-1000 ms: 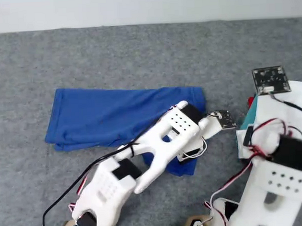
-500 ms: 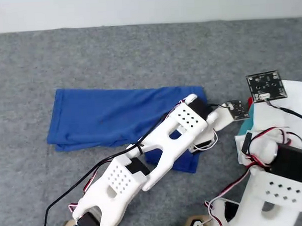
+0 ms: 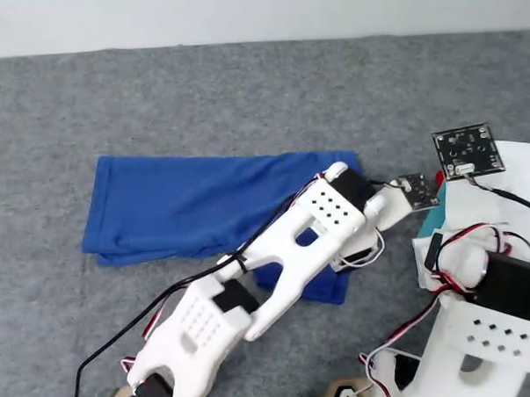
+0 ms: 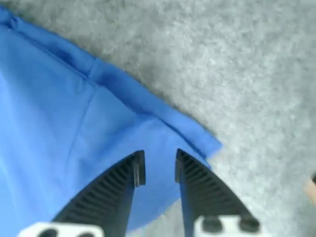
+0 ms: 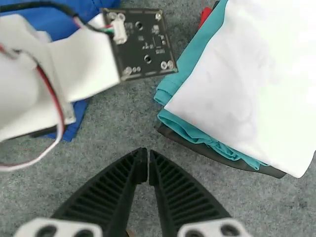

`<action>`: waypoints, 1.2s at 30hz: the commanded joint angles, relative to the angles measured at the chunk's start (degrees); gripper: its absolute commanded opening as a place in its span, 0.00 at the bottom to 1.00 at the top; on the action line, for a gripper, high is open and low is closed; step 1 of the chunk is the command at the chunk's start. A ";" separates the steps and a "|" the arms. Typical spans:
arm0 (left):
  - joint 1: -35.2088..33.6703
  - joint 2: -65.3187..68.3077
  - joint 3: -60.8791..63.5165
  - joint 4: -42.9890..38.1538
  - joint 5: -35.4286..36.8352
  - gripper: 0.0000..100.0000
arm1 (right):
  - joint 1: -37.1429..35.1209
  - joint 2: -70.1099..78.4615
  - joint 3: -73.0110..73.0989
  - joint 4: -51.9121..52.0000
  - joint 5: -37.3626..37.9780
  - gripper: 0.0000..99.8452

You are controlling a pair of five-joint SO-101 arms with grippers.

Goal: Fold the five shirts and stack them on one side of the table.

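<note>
1. Left claw (image 4: 155, 168): jaws slightly parted, nothing between them, hanging over a corner of the blue shirt (image 4: 74, 123).
2. Right claw (image 5: 148, 165): jaws pressed together, empty, above bare grey table (image 5: 118, 123), just beside the stack (image 5: 237, 98).
3. Blue shirt lies flat as a long folded band, centre-left of the high view. Left arm (image 3: 276, 259) crosses its lower right end.
4. Stack sits at the right edge of the high view: white shirt (image 5: 256, 74) on top, teal shirt (image 5: 187, 91) under it, dark shirt (image 5: 232, 159) at the bottom. A red edge (image 5: 205, 15) peeks out.
</note>
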 commanded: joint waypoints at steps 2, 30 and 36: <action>0.70 -12.57 10.77 1.41 -0.26 0.11 | 0.75 -1.01 -0.26 2.33 0.35 0.02; 0.70 -40.79 54.90 -22.77 -1.76 0.14 | 0.75 -1.10 3.08 2.24 0.26 0.02; 0.70 -40.79 55.08 -25.93 -1.76 0.14 | 0.75 -1.10 3.16 2.24 0.26 0.02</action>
